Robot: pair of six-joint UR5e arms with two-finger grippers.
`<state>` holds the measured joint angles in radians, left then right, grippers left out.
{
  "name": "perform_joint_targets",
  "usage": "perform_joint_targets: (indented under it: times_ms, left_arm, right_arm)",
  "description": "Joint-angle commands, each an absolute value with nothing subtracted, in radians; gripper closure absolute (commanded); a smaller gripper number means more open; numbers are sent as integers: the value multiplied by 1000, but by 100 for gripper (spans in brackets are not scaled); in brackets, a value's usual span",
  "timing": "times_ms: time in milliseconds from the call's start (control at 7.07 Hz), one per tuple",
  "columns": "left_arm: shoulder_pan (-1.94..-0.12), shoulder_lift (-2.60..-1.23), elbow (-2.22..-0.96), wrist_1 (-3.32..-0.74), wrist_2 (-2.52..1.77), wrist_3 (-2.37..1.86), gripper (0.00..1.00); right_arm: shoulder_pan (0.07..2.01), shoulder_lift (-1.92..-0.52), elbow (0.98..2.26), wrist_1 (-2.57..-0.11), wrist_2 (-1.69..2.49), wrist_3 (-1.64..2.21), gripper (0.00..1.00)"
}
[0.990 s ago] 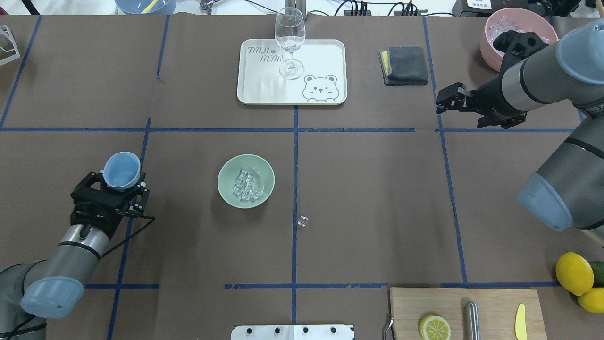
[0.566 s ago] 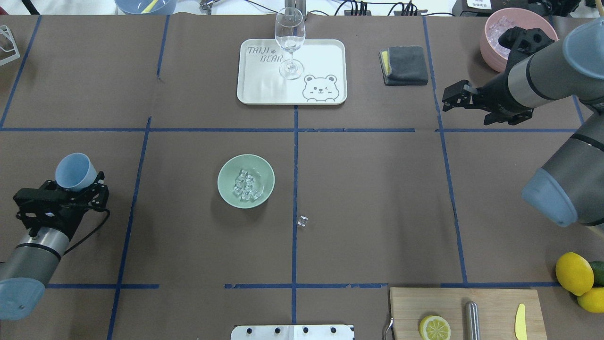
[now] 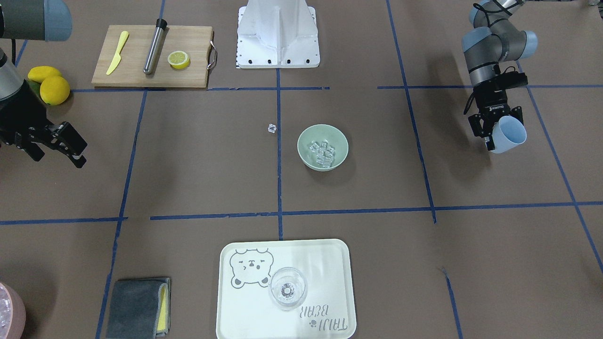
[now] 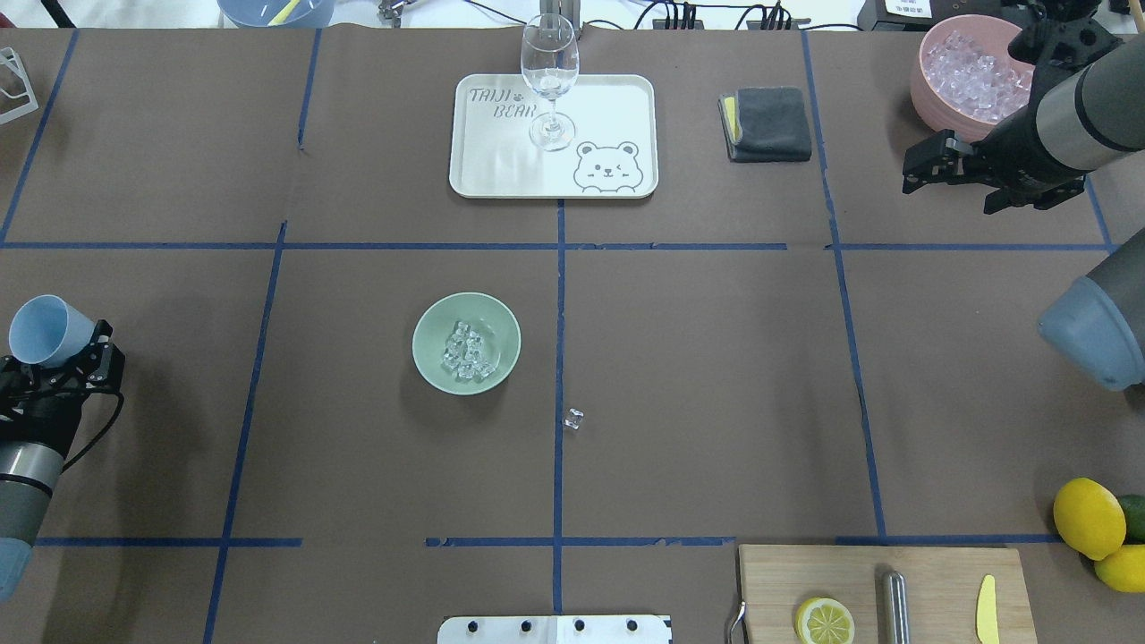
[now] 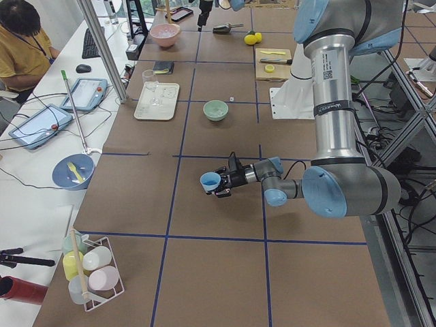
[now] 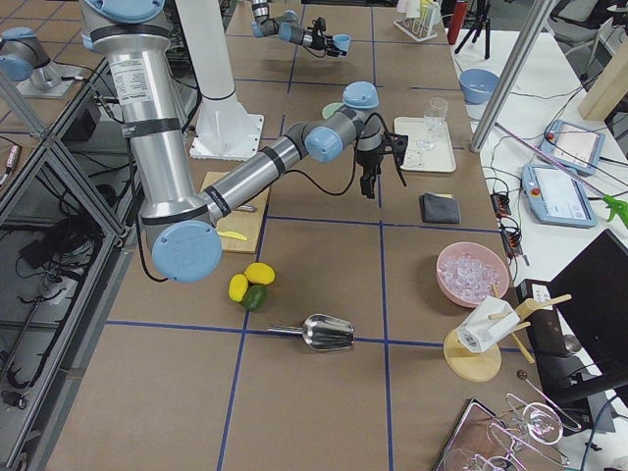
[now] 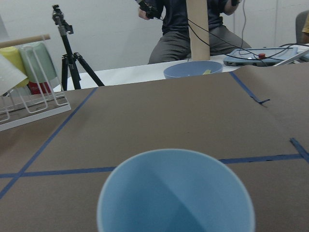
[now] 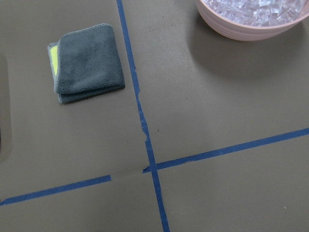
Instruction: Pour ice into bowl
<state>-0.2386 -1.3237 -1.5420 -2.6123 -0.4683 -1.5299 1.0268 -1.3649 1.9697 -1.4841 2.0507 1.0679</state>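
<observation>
**Pour looks done, cup held on left side**

Ice (image 4: pixel 469 351) sits in the bowl (image 4: pixel 432 333) near the middle of the worktop (image 4: pixel 716 358). One stray cube (image 4: pixel 573 418) lies near it, robot side. Left tool (image 4: pixel 63 358) clenches the blue cup (image 4: pixel 40 329), seemingly empty, on the left side. Right tool (image 3: pixel 77 146) is spread and holds nothing, toward the far right corner. Likely next: set the cup down, with open room both outward and inward.

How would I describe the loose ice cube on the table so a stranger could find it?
Start at the pale green bowl near the middle of the brown table. Toward the robot and to its right, just past the central blue tape line, lies one clear ice cube on the bare covering. Unlike the cubes piled in the bowl, it sits alone outside it.
</observation>
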Motion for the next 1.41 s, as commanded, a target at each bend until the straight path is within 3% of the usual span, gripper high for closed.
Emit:
perform_joint_targets:
  times_ms: [0, 707, 849, 990, 1273]
  left_arm:
    - [-230, -1350, -1520, -2609, -439, -1546, 100]
    - [-218, -1397, -1471, -2609, -448, -1548, 98]
    - [-216, -1402, -1471, -2611, -449, -1546, 89]
    - [-216, -1402, -1471, -2606, -449, -1537, 56]
    - [-215, -1399, -1471, -2602, -478, -1532, 35]
  right_arm:
    - [1029, -1368, 1970, -1486, 2051, 1068, 0]
    - [1029, -1367, 1974, -1486, 2051, 1069, 0]
    - [1029, -1367, 1977, -1486, 2051, 1069, 0]
    - [1031, -1368, 1980, -1488, 2051, 1071, 0]
    - [1032, -1361, 1985, -1502, 2051, 1071, 0]
